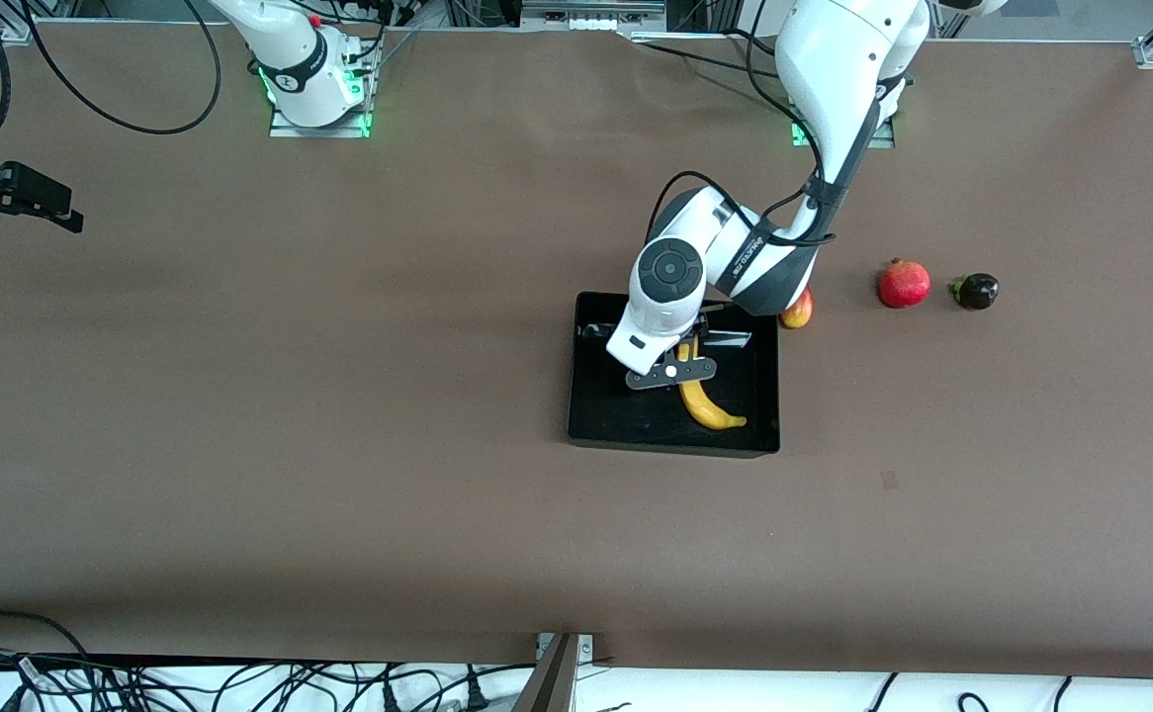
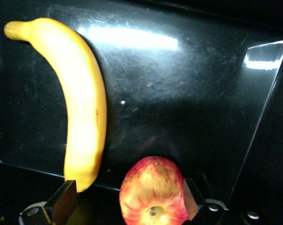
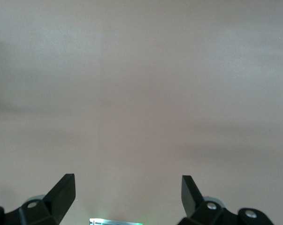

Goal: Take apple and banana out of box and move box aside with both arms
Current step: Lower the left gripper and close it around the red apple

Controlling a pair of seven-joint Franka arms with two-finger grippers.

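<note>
The black tray (image 1: 596, 415) lies mid-table. The banana (image 1: 710, 405) lies in it, and shows along the tray floor in the left wrist view (image 2: 82, 112). My left gripper (image 1: 680, 361) is low in the tray, open. The apple (image 2: 153, 190) sits between its fingers (image 2: 127, 197), against one fingertip (image 2: 188, 197) and well apart from the other, stem end toward the camera. The hand hides the apple in the front view. My right gripper (image 1: 33, 208) waits open and empty over bare table at the right arm's end, as the right wrist view shows (image 3: 127, 187).
A red-yellow mango (image 1: 798, 310) lies against the tray's outer wall, partly under the left arm. A red pomegranate (image 1: 904, 284) and a small dark fruit (image 1: 975, 291) lie toward the left arm's end. Cables run along the table's near edge.
</note>
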